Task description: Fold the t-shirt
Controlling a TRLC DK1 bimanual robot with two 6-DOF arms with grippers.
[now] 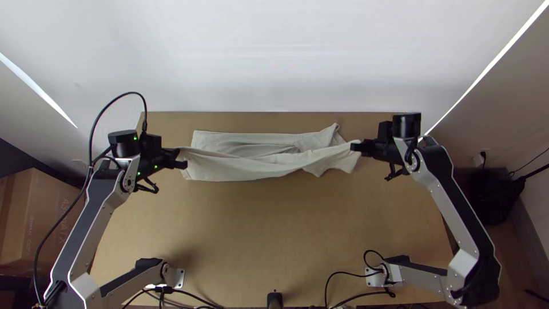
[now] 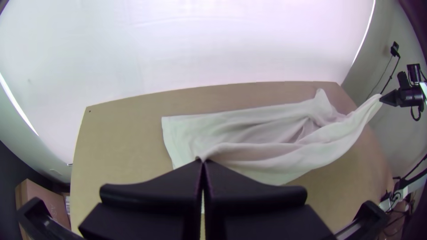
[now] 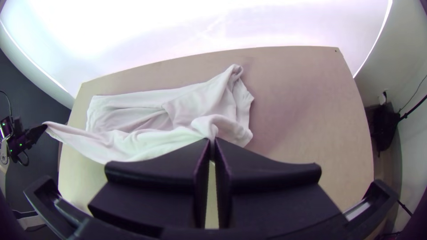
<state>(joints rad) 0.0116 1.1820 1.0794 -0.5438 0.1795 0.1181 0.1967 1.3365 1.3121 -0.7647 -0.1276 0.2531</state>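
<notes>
In the top view the white t-shirt (image 1: pixel 246 166) lies as a long strip across the table's far half, its near edge lifted and stretched between both grippers. My left gripper (image 1: pixel 182 158) is shut on the cloth at the strip's left end, and my right gripper (image 1: pixel 355 147) is shut on it at the right end. The left wrist view has the left gripper (image 2: pixel 202 161) closed on an edge of the shirt (image 2: pixel 267 155). In the right wrist view the right gripper (image 3: pixel 212 141) pinches the shirt (image 3: pixel 187 106) near bunched folds.
The wooden table (image 1: pixel 274 229) extends between the arms, with black cables (image 1: pixel 343 274) and a small dark object (image 1: pixel 274 298) at its near edge. A white wall (image 1: pixel 274 57) stands behind it. A cardboard box (image 1: pixel 40 217) sits off to the left.
</notes>
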